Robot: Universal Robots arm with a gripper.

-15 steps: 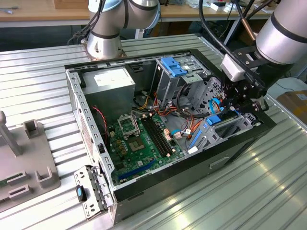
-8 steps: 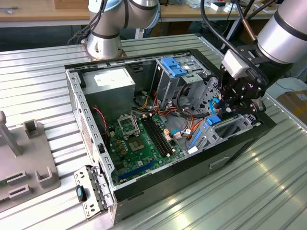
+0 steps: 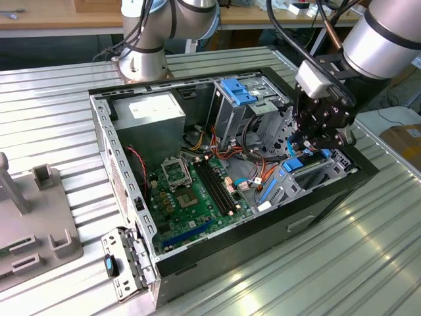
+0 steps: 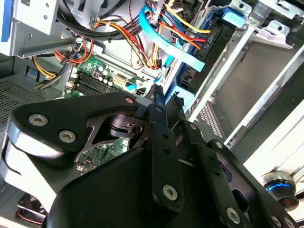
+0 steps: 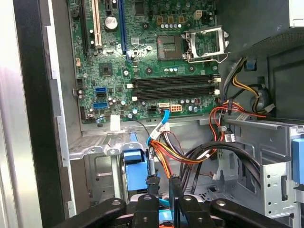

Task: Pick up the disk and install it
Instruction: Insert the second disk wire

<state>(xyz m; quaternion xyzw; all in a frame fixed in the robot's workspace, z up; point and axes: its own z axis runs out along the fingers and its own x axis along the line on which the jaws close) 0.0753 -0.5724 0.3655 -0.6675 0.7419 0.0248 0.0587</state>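
Disk down at the drive bay, seating not yet confirmed

Closest in both wrist views, the gripper (image 5: pixel 161 187) has its fingers (image 4: pixel 159 102) close together, beside the blue-framed disk (image 5: pixel 134 172), low inside the computer case (image 3: pixel 125 191) at the metal bay. Beyond it lie coloured cables (image 5: pixel 190 152) and the green motherboard (image 5: pixel 142 57). Picking up looks done; whether the disk is fully seated I cannot tell.

Above motherboard (image 3: pixel 194 194): open, unobstructed from the top.
Around gripper (image 3: pixel 309 146): tight; drive cage (image 3: pixel 253 112) on the exterior view's left, case wall (image 3: pixel 355 172) on its right.
Beside disk (image 5: pixel 134 166): bundle of red, yellow and orange cables (image 5: pixel 190 154) crowding close.
Case rim (image 3: pixel 112 141): upright metal edge all round.
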